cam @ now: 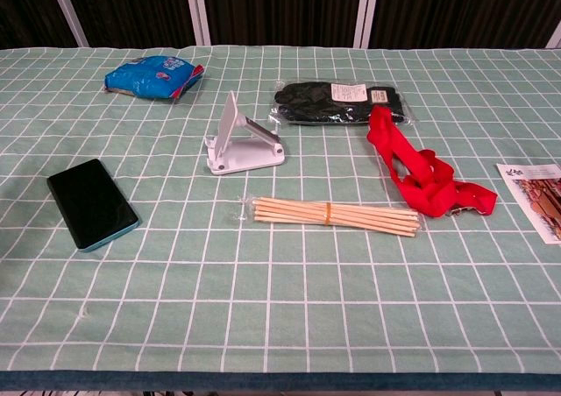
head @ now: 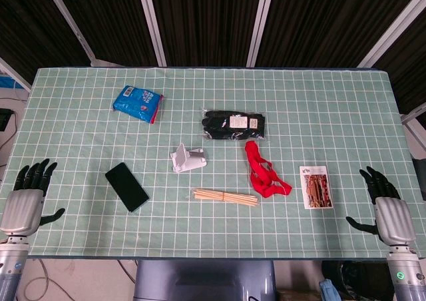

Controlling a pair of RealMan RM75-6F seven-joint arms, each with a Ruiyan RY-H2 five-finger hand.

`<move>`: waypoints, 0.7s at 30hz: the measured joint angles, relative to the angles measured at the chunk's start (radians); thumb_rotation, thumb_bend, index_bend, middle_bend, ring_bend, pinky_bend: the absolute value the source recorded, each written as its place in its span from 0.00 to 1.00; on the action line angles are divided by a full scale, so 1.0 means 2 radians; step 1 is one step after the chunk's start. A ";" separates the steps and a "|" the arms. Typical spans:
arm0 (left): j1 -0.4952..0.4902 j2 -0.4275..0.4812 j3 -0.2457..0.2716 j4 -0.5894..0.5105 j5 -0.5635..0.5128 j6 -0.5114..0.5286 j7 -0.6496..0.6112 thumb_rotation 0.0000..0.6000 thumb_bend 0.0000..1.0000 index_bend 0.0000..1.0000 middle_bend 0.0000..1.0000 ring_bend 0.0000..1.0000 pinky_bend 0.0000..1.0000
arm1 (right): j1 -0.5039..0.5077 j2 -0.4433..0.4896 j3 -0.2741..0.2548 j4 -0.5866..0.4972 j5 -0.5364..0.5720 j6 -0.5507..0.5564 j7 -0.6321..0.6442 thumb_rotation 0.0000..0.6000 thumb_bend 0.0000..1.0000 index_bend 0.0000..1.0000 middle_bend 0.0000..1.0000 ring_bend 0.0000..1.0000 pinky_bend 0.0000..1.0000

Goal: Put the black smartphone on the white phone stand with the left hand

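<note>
blue snack bag [head: 137,103], black gloves [head: 233,125], red strap [head: 264,173], wooden sticks [head: 225,197], card [head: 315,187]

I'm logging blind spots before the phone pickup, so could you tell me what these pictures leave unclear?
- Chest view: neither robot hand appears, both lying outside the frame.
- Chest view: the leaflet is cut off by the right edge.
- Both views: the print on the blue packet and on the label of the black gloves is too small to read.
- Head view: the white phone stand is too small to show its ledge.

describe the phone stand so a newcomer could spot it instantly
Start at the green gridded table and go to its middle. The white phone stand sits there, above the bundle of wooden sticks. It alone is white plastic with a tilted backrest on a flat base.
</note>
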 measured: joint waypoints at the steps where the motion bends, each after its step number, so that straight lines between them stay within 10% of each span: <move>1: 0.000 0.000 0.000 0.000 0.001 0.000 0.001 1.00 0.06 0.00 0.00 0.00 0.00 | 0.000 0.000 0.000 0.000 0.000 0.000 0.001 1.00 0.10 0.00 0.00 0.00 0.15; 21: -0.006 0.007 0.005 0.006 0.011 -0.010 0.001 1.00 0.06 0.00 0.00 0.00 0.00 | 0.000 -0.001 0.002 -0.002 0.000 0.004 0.004 1.00 0.10 0.00 0.00 0.00 0.15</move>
